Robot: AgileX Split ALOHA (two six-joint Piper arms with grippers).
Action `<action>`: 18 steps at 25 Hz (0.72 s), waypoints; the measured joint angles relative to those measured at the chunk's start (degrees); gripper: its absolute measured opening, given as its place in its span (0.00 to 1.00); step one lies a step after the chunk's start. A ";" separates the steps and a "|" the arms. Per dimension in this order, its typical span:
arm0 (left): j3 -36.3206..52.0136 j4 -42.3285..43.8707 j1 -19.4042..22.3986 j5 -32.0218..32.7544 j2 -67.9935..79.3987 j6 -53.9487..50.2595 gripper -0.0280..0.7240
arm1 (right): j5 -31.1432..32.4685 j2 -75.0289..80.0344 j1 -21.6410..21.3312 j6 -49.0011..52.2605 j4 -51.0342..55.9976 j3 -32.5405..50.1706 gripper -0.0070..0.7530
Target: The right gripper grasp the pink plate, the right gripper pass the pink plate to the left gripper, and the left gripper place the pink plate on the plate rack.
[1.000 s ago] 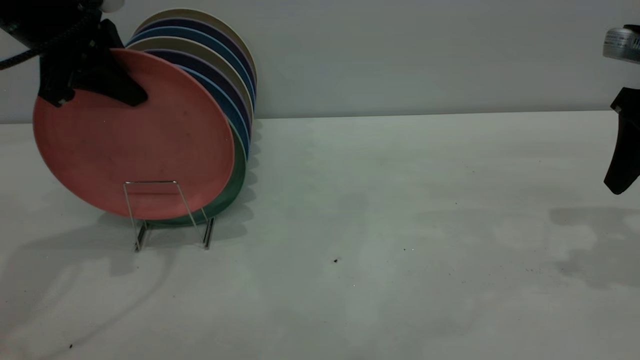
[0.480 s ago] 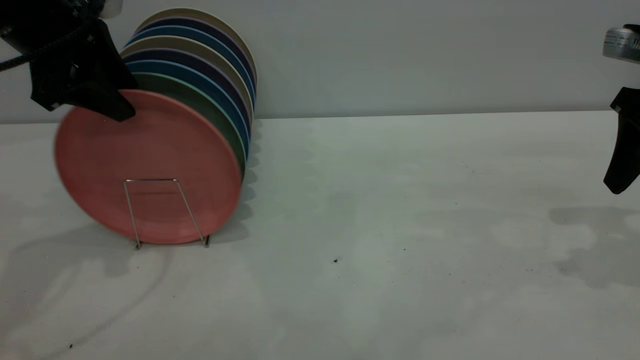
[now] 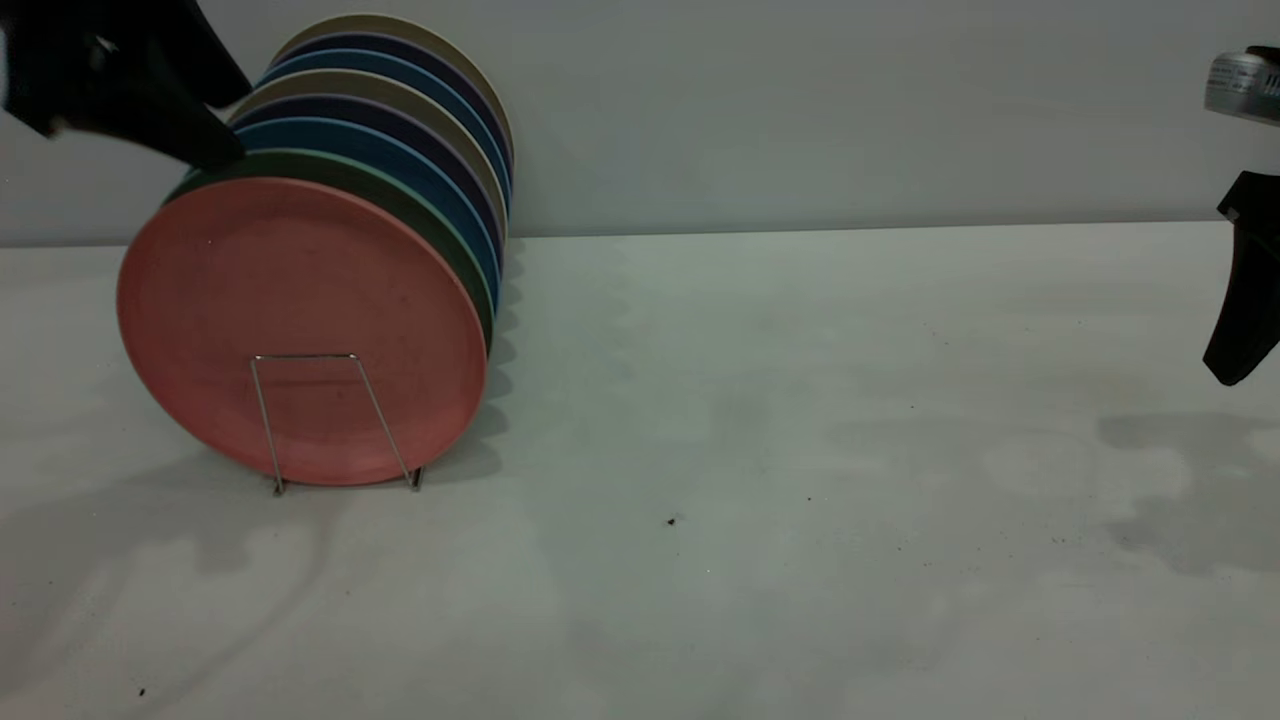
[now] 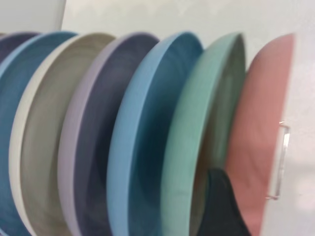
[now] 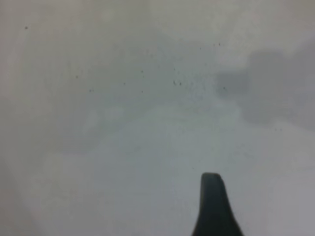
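Note:
The pink plate (image 3: 300,300) stands upright in the front slot of the plate rack (image 3: 264,420), behind its front wire loop and leaning against the mint-green plate (image 3: 405,198). My left gripper (image 3: 135,120) is open, just above and left of the plate's top edge, and not touching it. In the left wrist view one finger (image 4: 220,206) shows next to the pink plate (image 4: 256,128) and the rack wire (image 4: 281,162). My right gripper (image 3: 1250,300) hangs open and empty at the far right edge; one finger (image 5: 212,206) shows over bare table.
Several more plates, blue, purple and beige (image 3: 440,130), fill the rack behind the green one (image 4: 197,137). The grey table (image 3: 800,450) stretches between the rack and the right arm, with the wall behind it.
The left gripper lowered the pink plate into the rack's front slot, let it go and rose up and left. The plate now rests by itself. The right arm barely moved.

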 joint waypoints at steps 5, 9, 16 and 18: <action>0.00 -0.51 0.00 2.78 -4.67 -18.01 0.72 | 1.73 0.00 1.23 -0.56 0.35 0.00 0.71; 0.00 0.78 0.00 2.28 -6.92 -48.64 0.72 | 2.58 0.00 7.54 -1.85 0.39 0.00 0.71; 0.00 18.13 1.71 8.71 -11.13 -84.37 0.72 | 7.55 0.00 13.88 8.49 -14.64 -1.78 0.71; 0.00 22.11 1.91 10.68 -13.16 -87.23 0.72 | 11.81 0.00 13.88 13.31 -20.34 -3.70 0.71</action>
